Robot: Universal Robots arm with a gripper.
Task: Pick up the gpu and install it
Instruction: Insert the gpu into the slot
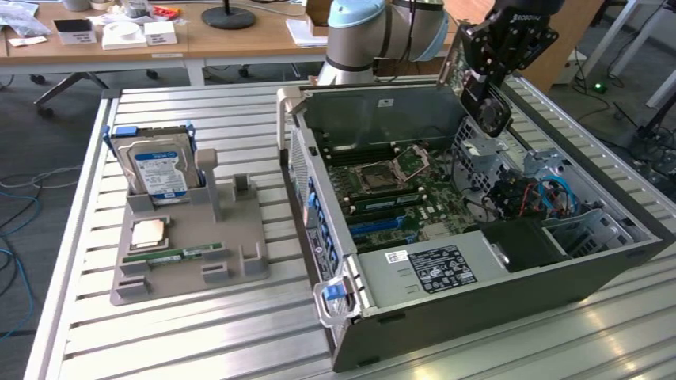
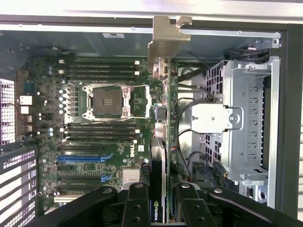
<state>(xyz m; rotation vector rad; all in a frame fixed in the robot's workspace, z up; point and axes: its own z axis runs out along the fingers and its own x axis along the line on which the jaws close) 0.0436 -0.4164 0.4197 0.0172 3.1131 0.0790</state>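
my claw [image 2: 160, 204] is pinching the gpu [image 2: 158, 175] by one end, a finger on each flat face, so the card sits edge-on to the wrist camera. its long axis runs straight away from the claw, with the pale bracket [image 2: 163, 45] at the end farthest from the fingers. in the exterior view the card hangs below the claw, over the far end of the open case [image 1: 476, 317].

beneath it lies the motherboard [image 2: 45, 142]. the blue slots [image 2: 80, 159] sit off to one side of the card's edge, the same side as the processor socket [image 2: 106, 101]. they run crosswise to the line of the card as i see it, so i judge it not yet lined up with any slot. on the card's other side stands the metal drive cage [image 2: 246, 118], with cables beside it.

the case lies on its side on the bench [image 1: 190, 340], toward the edge at the exterior view's right. near the opposite edge a grey tray [image 1: 180, 277] holds three things — a hard drive [image 1: 158, 166] upright in a blue frame, a processor chip [image 1: 148, 231] and a green memory stick [image 1: 174, 256], both lying flat.
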